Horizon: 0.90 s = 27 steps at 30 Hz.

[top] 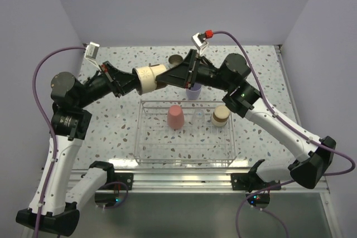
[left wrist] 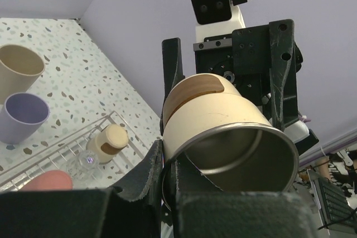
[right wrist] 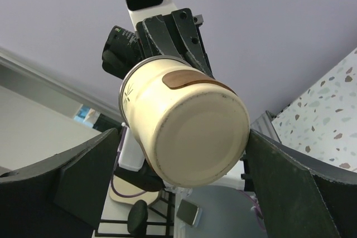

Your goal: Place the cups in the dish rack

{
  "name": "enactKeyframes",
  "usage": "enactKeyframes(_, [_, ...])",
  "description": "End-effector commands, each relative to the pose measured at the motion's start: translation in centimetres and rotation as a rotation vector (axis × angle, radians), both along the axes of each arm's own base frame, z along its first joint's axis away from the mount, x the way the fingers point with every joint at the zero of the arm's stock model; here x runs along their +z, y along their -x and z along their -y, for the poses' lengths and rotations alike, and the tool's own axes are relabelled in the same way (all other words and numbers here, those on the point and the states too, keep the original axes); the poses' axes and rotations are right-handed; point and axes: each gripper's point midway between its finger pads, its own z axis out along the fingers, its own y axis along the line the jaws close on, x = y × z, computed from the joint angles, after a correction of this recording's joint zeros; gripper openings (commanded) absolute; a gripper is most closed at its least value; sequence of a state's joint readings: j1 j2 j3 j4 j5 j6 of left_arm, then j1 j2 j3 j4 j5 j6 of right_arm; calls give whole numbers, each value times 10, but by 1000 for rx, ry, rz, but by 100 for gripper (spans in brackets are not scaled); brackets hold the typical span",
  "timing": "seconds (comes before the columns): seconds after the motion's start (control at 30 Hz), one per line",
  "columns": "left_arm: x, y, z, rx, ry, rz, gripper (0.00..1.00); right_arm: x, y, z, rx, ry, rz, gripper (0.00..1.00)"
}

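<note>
I see the steel cup point(left wrist: 223, 121) w/ a matt cream outer skin, a tan wood-look patch and a shiny metal inside. The dish rack point(top: 184, 161) is white, made of thin wire. The pink cup point(top: 175, 116) looks like matt plastic. The lavender cup point(top: 193, 94), at the rack's 12 o'clock, is smooth and satin. The table point(top: 111, 132) is a speckled terrazzo-look, matt.

The short steel cup point(top: 149, 79) is cream outside with a brown oval patch, and shiny grey metal inside. The wire dish rack point(top: 189, 160) is white; in it are a red-pink plastic tumbler point(top: 175, 116) and a small cream cup with a brown band point(top: 220, 116). The lavender tumbler point(top: 193, 91) and the beige plastic tumbler point(left wrist: 19, 71) are plain, the white table top point(top: 111, 132) has dark and brown speckles, the arms point(top: 58, 160) are white and black, and their cables point(top: 37, 76) are purple.
</note>
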<state>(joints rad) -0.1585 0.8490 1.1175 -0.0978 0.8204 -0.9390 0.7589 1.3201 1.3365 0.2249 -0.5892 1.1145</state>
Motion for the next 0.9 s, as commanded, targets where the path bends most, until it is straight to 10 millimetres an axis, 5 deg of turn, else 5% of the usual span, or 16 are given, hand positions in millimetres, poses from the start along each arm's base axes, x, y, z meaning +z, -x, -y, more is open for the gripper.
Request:
enactKeyframes(0.0, [11,11,0,-12,-11,49,0,25,2,2,-4,-84,39,98])
enactKeyframes(0.33, [3,7,0,-9,-17,24,0,24,2,5,-7,-101,32,98])
enactKeyframes(0.43, [1,7,-1,-4,-19,19,0,24,4,5,-1,-110,30,90])
enactKeyframes(0.77, [-5,6,-1,1,-25,5,0,30,9,6,30,-144,34,25])
enactKeyframes(0.87, [-8,6,-2,7,-28,-7,14,29,10,5,35,-143,30,12])
